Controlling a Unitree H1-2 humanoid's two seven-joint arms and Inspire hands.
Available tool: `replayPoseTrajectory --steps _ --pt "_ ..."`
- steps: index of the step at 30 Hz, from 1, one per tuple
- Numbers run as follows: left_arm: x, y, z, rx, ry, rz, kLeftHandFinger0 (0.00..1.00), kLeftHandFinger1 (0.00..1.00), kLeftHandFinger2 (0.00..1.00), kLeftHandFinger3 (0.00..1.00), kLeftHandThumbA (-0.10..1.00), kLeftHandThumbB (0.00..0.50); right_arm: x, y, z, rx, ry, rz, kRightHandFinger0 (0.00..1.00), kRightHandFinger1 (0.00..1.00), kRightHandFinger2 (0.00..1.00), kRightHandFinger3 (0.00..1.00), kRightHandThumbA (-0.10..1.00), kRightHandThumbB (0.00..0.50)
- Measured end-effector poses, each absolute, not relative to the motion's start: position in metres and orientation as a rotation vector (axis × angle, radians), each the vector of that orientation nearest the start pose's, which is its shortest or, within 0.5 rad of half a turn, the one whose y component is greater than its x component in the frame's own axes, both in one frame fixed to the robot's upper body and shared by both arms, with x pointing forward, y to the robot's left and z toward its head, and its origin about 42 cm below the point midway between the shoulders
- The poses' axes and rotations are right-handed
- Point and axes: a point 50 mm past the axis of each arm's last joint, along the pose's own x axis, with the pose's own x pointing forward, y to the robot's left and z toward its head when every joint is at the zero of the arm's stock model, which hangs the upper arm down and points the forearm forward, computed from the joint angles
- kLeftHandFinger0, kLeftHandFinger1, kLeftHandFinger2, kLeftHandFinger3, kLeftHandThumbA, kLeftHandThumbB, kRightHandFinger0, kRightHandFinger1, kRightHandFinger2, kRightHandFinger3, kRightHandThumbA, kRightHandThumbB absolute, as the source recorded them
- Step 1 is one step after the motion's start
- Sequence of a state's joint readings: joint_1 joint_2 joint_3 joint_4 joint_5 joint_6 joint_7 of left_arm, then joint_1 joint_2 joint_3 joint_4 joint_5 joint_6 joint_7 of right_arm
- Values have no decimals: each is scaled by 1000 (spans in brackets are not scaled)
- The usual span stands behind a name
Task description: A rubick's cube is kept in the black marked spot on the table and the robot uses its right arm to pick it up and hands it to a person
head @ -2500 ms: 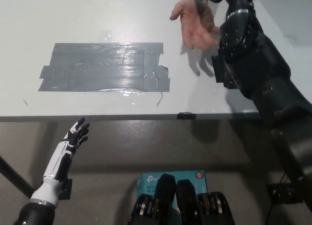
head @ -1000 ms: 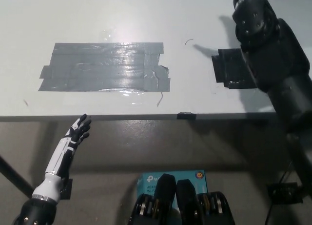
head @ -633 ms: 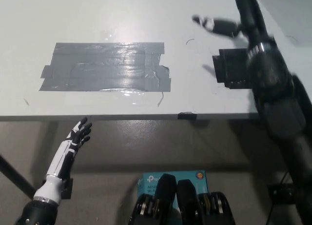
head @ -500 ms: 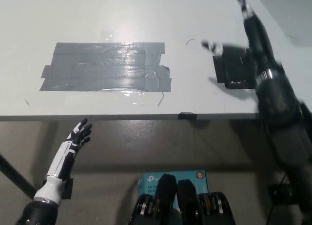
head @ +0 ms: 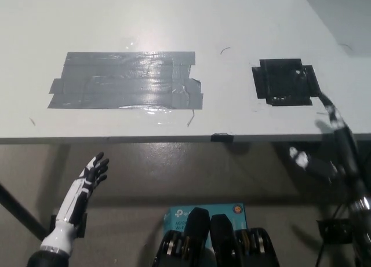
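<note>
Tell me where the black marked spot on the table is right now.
In the head view the black marked spot lies on the table's right part, right of the grey tape patch, bare.

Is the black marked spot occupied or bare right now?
Bare: the black marked spot shows only tape, with no cube on it. The right hand sits below the table edge.

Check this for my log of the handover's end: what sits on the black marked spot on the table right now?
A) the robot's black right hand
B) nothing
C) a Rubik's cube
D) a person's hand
B: the black marked spot lies bare; the right hand hangs below the table edge.
</note>
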State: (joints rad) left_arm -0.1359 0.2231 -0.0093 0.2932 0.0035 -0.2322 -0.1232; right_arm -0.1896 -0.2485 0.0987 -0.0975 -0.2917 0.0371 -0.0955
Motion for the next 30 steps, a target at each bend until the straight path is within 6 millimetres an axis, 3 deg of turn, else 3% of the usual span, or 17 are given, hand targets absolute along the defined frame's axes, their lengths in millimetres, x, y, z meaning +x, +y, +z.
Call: replayPoseTrajectory --steps 3,4,5,8,12,16,20,23,30 --pt "315 280 71 233 -37 -148 1000 1000 1000 1000 1000 260 308 -255 182 -480 -311 2 1000 1000 1000 1000 747 363" --pt "312 281 69 236 -29 -148 1000 1000 1000 1000 1000 261 300 -257 179 -461 -314 7 1000 1000 1000 1000 652 319" --pt "309 282 66 238 -22 -150 1000 1000 1000 1000 1000 262 296 -258 175 -446 -312 14 1000 1000 1000 1000 705 348" --pt "306 280 63 243 -16 -159 1000 1000 1000 1000 1000 263 292 -261 155 -404 -268 30 1000 1000 1000 1000 755 361" --pt "305 278 63 245 -23 -166 1000 1000 1000 1000 1000 269 297 -267 114 -348 -161 28 1000 1000 1000 1000 758 373" --pt "305 277 65 247 -29 -168 1000 1000 1000 1000 1000 269 298 -273 82 -293 -66 14 1000 1000 1000 1000 813 311" --pt "305 277 66 247 -36 -169 1000 1000 1000 1000 1000 271 297 -274 75 -233 -52 18 1000 1000 1000 1000 830 258" --pt "305 277 67 247 -37 -169 1000 1000 1000 1000 1000 272 296 -273 76 -187 -61 22 1000 1000 1000 1000 858 291" --pt "306 276 72 249 -57 -170 1000 1000 1000 1000 1000 291 293 -267 75 -94 -62 45 1000 1000 1000 1000 873 274"
